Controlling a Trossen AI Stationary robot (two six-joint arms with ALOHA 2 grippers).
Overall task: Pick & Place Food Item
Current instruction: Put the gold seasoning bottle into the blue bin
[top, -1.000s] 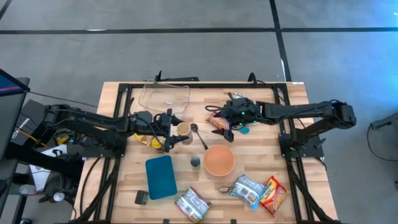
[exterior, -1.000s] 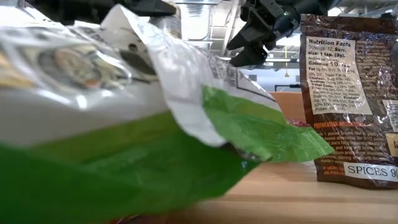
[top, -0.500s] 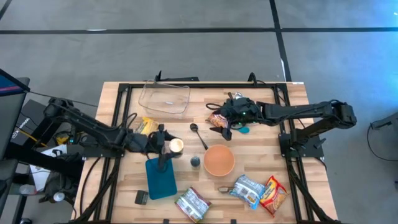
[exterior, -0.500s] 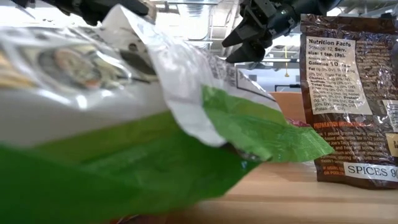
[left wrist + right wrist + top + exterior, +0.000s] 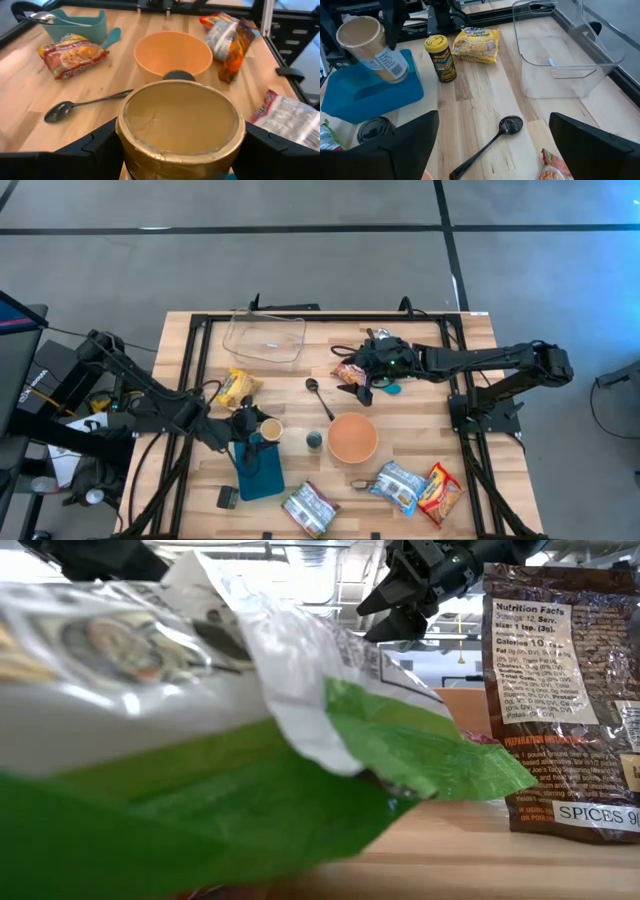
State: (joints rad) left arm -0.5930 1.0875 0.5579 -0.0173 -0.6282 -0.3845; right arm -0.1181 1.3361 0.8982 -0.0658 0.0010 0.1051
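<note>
Canister point(image 5: 269, 429): in the left gripper point(image 5: 262, 431), over the bin's point(image 5: 258, 470) top edge.
Blue bin: standing on the table point(image 5: 420, 415), left of the bowl point(image 5: 352, 437).
Small can point(image 5: 314, 440): between the bin and the bowl.
Spoon point(image 5: 319, 397): behind the bowl.
Clear box point(image 5: 265, 337): at the back of the table.
Soup pack point(image 5: 236, 384): in front of the clear box, behind the bin.
Right gripper point(image 5: 364, 385): above the noodle pack point(image 5: 349, 373), behind the bowl.
Three packets point(image 5: 397, 486): at the front, right of the bin.
</note>
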